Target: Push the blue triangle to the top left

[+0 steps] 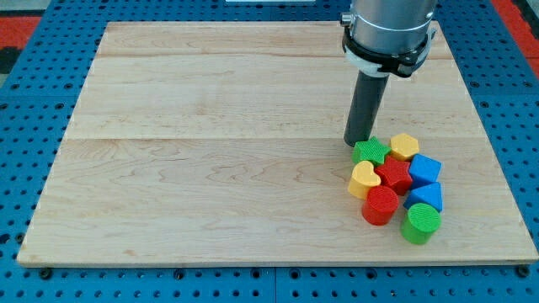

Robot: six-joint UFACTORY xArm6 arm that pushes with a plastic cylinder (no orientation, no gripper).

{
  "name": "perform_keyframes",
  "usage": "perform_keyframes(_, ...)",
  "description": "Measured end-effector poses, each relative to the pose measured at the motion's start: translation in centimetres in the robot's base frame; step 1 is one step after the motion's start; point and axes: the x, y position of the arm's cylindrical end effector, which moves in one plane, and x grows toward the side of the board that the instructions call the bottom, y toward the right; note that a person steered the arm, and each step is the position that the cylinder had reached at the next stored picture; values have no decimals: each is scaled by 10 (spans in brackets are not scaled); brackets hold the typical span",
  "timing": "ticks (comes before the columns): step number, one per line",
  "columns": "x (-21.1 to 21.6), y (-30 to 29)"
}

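The blue triangle lies in a tight cluster of blocks at the view's lower right of the wooden board. It sits below a blue cube, right of a red star and above a green cylinder. The cluster also holds a green star, a yellow hexagon, a yellow heart and a red cylinder. My tip stands at the cluster's upper left edge, touching or nearly touching the green star, across the cluster from the blue triangle.
The arm's grey body hangs over the board's upper right. Blue perforated table surrounds the board on all sides.
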Motion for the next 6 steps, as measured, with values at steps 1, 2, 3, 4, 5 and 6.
perform_keyframes(1, 0, 0)
perform_keyframes(2, 0, 0)
perform_keyframes(3, -29, 0)
perform_keyframes(4, -60, 47)
perform_keyframes(5, -64, 141)
perform_keyframes(6, 7, 175)
